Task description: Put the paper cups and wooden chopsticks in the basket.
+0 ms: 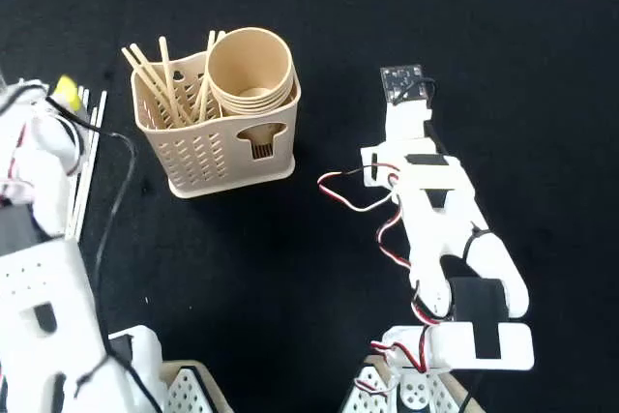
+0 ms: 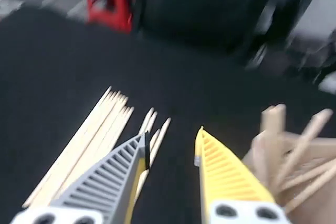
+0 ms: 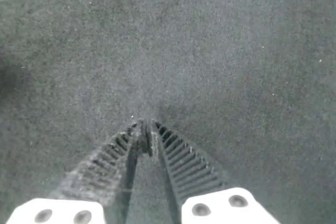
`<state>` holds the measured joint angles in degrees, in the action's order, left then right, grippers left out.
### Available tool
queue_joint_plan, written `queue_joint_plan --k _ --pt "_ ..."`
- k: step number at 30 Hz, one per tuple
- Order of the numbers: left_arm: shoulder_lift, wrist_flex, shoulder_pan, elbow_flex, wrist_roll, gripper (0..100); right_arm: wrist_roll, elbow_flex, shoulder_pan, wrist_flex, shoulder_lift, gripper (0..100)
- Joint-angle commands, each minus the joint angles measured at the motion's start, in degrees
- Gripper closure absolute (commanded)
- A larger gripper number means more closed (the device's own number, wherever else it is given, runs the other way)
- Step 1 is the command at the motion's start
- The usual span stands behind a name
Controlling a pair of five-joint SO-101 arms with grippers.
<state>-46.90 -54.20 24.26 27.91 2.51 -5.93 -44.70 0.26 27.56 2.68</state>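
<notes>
grey-and-yellow left hand [image 2: 170, 136], jaws apart, hovers over loose pale wooden chopsticks [image 2: 89, 135] at nine o'clock of the cream slotted plastic basket [image 1: 218, 157]; next, probably lower and pinch one. right hand [image 3: 143, 132] closed, empty.

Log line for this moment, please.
left claw open at loose wooden chopsticks; right claw shut over black cloth; stacked paper cups, some chopsticks in beige slotted plastic basket
</notes>
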Motion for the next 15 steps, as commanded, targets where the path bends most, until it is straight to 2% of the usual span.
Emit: queue_joint_plan --k 1,10,15 --pt "11.9 -4.8 3.4 -6.7 -7.2 84 -0.5 3.2 -1.0 0.2 0.1 98.7" --pt "46.3 -6.3 6.0 -19.2 -15.0 84 -0.5 3.0 -0.9 0.2 0.1 98.7" --pt "61.8 -6.3 6.6 -28.6 -16.3 84 -0.5 3.0 -0.9 0.2 0.1 98.7"
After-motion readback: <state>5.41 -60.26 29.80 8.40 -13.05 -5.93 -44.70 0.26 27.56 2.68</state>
